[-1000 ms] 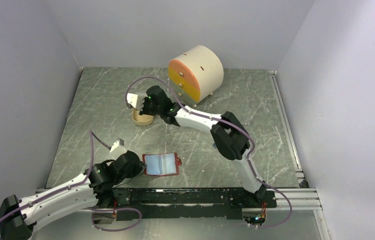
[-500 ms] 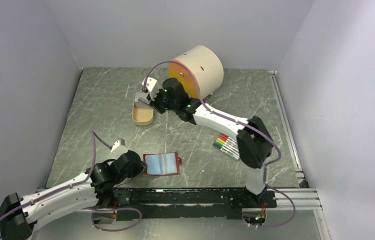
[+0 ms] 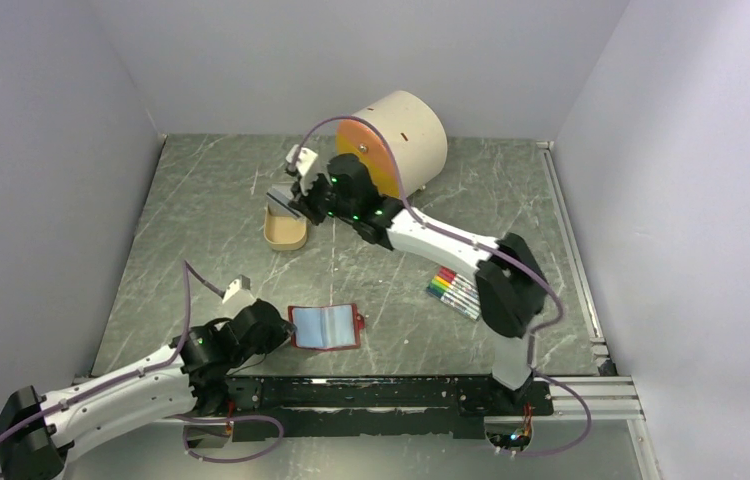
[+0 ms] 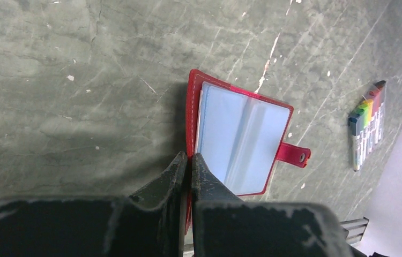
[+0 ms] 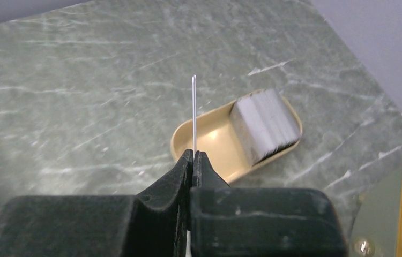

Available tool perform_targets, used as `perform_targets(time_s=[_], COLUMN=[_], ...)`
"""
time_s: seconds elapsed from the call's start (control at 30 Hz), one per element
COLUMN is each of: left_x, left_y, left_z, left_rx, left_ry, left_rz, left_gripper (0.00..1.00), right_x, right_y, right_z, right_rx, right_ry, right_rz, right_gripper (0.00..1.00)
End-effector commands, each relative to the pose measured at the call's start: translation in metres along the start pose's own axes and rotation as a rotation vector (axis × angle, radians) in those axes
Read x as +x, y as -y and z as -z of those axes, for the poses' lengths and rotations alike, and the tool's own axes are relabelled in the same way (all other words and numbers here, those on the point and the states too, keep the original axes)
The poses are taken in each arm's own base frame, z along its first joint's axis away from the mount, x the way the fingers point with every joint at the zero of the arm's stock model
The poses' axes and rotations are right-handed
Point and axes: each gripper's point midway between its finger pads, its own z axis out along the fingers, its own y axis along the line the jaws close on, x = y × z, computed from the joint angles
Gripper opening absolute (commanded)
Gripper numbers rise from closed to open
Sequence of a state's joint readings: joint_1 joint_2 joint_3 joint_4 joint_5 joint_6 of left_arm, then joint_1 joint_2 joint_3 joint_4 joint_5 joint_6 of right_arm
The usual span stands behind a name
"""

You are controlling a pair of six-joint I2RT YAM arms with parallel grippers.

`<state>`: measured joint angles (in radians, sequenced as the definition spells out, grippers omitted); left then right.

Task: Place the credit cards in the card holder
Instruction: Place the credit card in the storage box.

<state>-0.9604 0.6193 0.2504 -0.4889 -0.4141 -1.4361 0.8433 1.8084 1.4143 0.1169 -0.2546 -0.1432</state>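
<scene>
- The right fingers (image 5: 188, 160) are clamped on a thin silver-grey credit card (image 5: 194, 115). It stands upright and edge-on above the tan oval tray (image 5: 209, 142), toward 11 o'clock on the grey marbled bench (image 3: 201, 200).
- A stack of grey cards (image 5: 266, 123) leans in the tray's 12 o'clock end.
- The small red leather-like card holder (image 4: 242, 136) lies open at 6 o'clock, pale blue pockets up. The left fingers (image 4: 184, 163) are closed together on its 9 o'clock cover edge.
- Risk: the card seems pinched near one end, so a quick swing could twist it or drop it.
- Risk: an edge-on card must be levelled to meet a pocket mouth. A bad angle could buckle it or shove the holder from the left hold.
- The rainbow-coloured markers (image 3: 454, 290) at 4 o'clock look clear of the path.
</scene>
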Motion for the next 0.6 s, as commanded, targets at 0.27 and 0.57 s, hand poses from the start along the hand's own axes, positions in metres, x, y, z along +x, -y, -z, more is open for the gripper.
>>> perform_targets(time_s=[0.27, 0.57], left_x=[-0.002, -0.007], left_y=[0.008, 0.011], left_z=[0.004, 0.009], left_rx=[0.023, 0.026], left_ry=[-0.001, 0.013], left_rz=[-0.010, -0.011], left_gripper=[0.09, 0.09], right_x=[0.079, 0.108], right_y=[0.044, 0.058], right_z=[-0.105, -0.116], right_rx=[-0.026, 0.009], right_ry=[-0.268, -0.315], right_rz=[0.264, 0.358], right_gripper=[0.00, 0.00])
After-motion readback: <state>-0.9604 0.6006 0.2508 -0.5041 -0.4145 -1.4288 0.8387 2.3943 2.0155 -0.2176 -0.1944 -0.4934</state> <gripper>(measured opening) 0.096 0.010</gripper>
